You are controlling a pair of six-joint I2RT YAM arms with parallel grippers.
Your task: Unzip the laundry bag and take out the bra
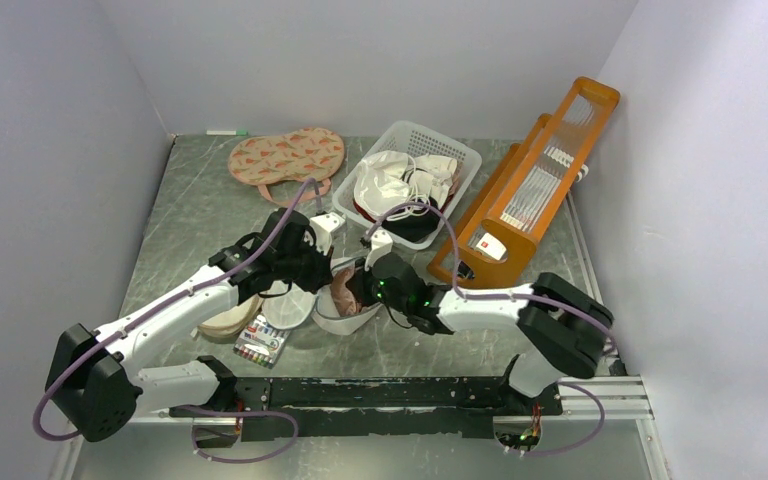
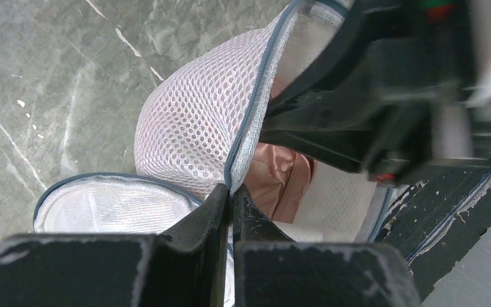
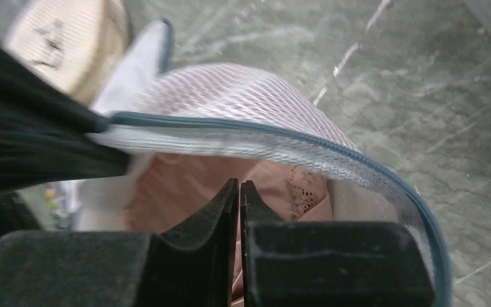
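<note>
Black fingers of left gripper (image 2: 231, 192) nearest the lens, pressed together on the dark zipper rim of the laundry bag (image 2: 198, 121), holding one white mesh half lifted and tilted. Bag unzipped, halves parted like a clam, other half lying flat on the grey table (image 2: 32, 96).

Inside the bag's opening: the bra (image 3: 185, 185), dusty pink with a lace edge, tucked under the raised mesh and partly showing below the rim.

Right gripper (image 3: 239, 185) reaching into the bag's mouth from the right, fingers closed tight, tips against the pink fabric. No telling whether any of it is pinched between them.

Seen from above, bag between the two wrists, close in front of the arm bases.

- Touching or just left of the bag: beige hoop (image 1: 228, 320), partly hidden by the left arm.
- Near-left of the bag: flat pack of coloured markers (image 1: 260, 342).
- Beyond the bag: white basket (image 1: 460, 160) with white, black and red garments.
- Beyond and left of the bag: pink watermelon-print pouch (image 1: 285, 158).
- Beyond and right of the bag: orange wooden frame (image 1: 520, 200), lying aslant.
</note>
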